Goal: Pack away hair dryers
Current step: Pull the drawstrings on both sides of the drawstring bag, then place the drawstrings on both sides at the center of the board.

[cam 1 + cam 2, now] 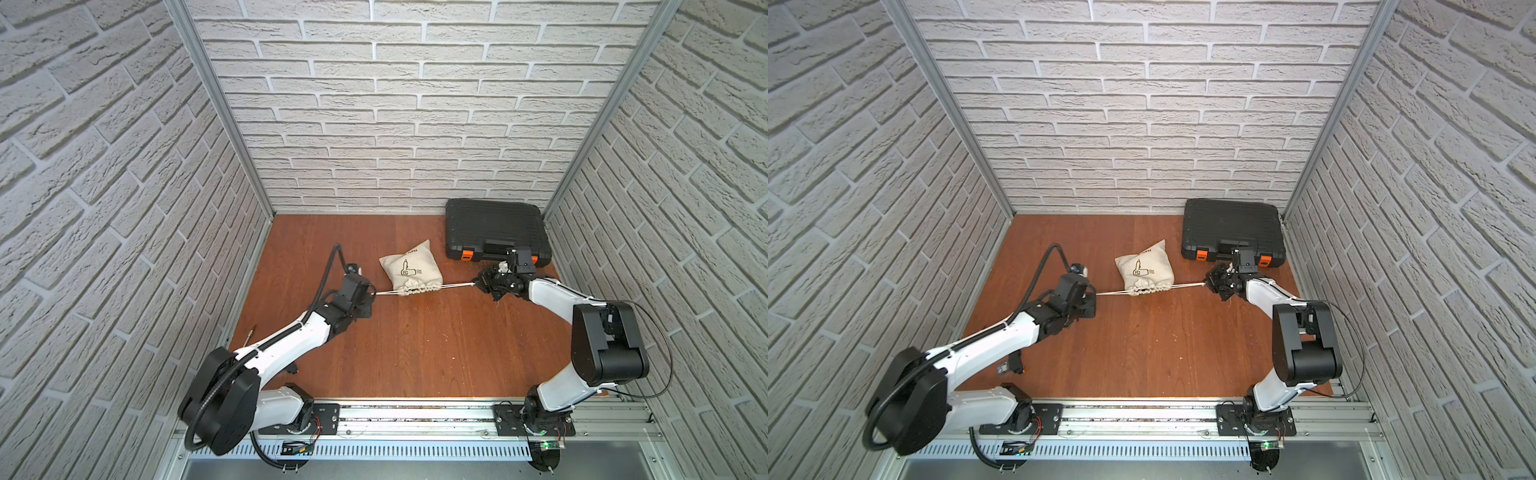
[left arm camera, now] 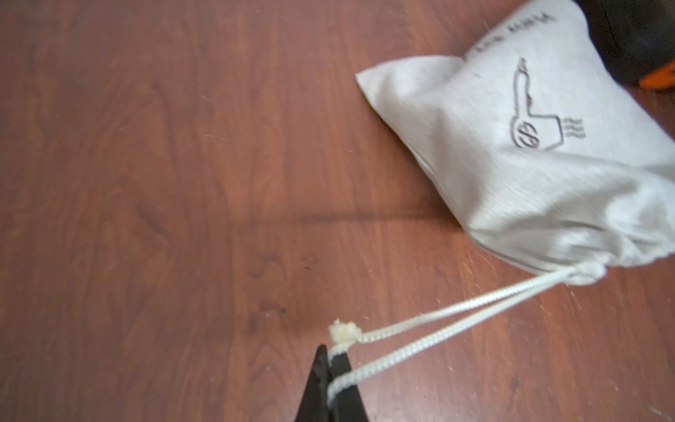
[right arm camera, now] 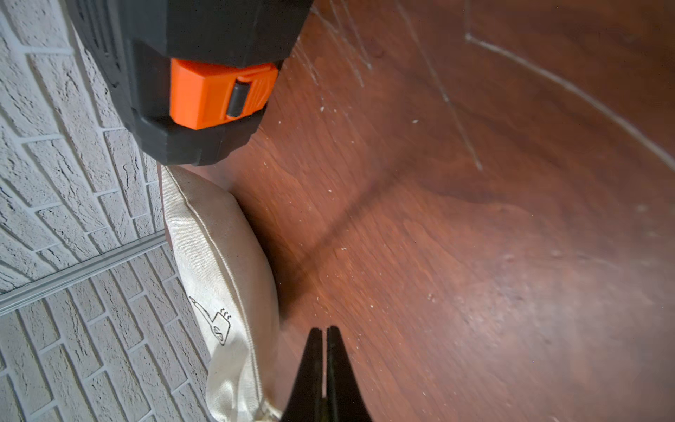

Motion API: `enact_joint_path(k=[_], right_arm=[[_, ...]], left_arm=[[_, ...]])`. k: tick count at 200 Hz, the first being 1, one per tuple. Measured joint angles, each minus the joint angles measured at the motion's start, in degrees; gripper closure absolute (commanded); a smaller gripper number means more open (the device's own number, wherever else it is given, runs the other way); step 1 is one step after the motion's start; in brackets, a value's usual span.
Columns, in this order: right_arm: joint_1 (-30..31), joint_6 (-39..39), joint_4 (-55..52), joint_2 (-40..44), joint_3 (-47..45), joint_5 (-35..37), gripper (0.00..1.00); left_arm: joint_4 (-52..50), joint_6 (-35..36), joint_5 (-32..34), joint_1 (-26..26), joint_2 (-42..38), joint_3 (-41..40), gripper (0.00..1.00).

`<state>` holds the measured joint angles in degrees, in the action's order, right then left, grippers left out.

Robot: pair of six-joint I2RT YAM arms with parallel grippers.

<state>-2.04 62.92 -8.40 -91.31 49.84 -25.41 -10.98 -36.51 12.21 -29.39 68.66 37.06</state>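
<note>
Unseen: small white plastic hair dryer, judged inside bulging beige cloth drawstring bag (image 1: 411, 268) at table centre. Left gripper (image 2: 331, 360) at bag's 9 o'clock, right gripper (image 3: 325, 330) at 3 o'clock. Both jaws fully closed, pinching white braided drawstring cord (image 2: 564, 281), taut along 9–3 line. Arms equally near.

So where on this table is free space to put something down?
Widest bare wood lies between the taut drawstring and the front rail. A smaller patch sits behind the bag, left of the black case. Crowded: around the right gripper, between bag and case.
</note>
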Motion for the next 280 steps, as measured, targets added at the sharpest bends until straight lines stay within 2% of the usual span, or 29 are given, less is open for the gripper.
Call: enact_joint_path(k=[46, 94, 124, 147, 155, 164, 169, 175, 185, 204, 230, 280], right_arm=[[-6.3, -2.0, -1.7, 4.5, -6.2, -4.4, 0.97], [-10.0, -4.1, -4.0, 6.3, -9.7, -10.3, 0.97], [-10.1, -6.6, -4.3, 6.4, -9.9, -10.8, 0.97], [-7.4, -9.8, -3.9, 6.3, -9.6, -9.6, 0.97], [-5.7, -11.0, -3.4, 6.2, -9.1, -8.5, 0.91], [-3.8, -11.9, -2.8, 6.0, -8.3, -7.5, 0.74], [-2.8, -12.5, -2.5, 5.9, -7.7, -7.0, 0.65], [-1.7, -13.0, -2.0, 5.8, -7.1, -6.2, 0.56], [-0.3, -14.5, -1.5, 5.8, -5.9, -4.9, 0.49], [1.1, -17.5, -2.1, 6.5, -3.8, -2.3, 0.38], [1.5, -25.1, -7.8, 10.2, -0.5, 5.4, 0.21], [2.1, -38.5, -11.7, 19.8, -0.3, 20.1, 0.20]], left_arm=[[3.6, -9.5, -13.0, 16.8, -13.3, -10.3, 1.00], [3.5, -13.4, -26.8, 27.1, -15.5, -11.4, 1.00], [3.7, -13.7, -29.7, 28.3, -14.1, -11.4, 1.00], [3.7, -12.6, -27.7, 26.6, -11.5, -10.2, 1.00], [3.7, -12.1, -25.8, 24.7, -10.3, -9.2, 1.00], [3.7, -11.2, -23.5, 22.1, -9.0, -7.7, 1.00], [3.6, -10.6, -21.9, 20.4, -8.3, -6.8, 0.94], [3.6, -9.9, -20.0, 18.3, -7.3, -5.6, 0.81], [3.3, -8.7, -17.0, 14.9, -6.0, -3.6, 0.40], [1.2, -7.0, -10.2, 8.9, -3.9, 0.0, 0.03], [-4.2, -6.3, -0.2, 4.2, -2.1, 3.5, 0.02], [-13.9, -4.6, 14.4, -0.4, 4.3, 11.3, 0.02]])
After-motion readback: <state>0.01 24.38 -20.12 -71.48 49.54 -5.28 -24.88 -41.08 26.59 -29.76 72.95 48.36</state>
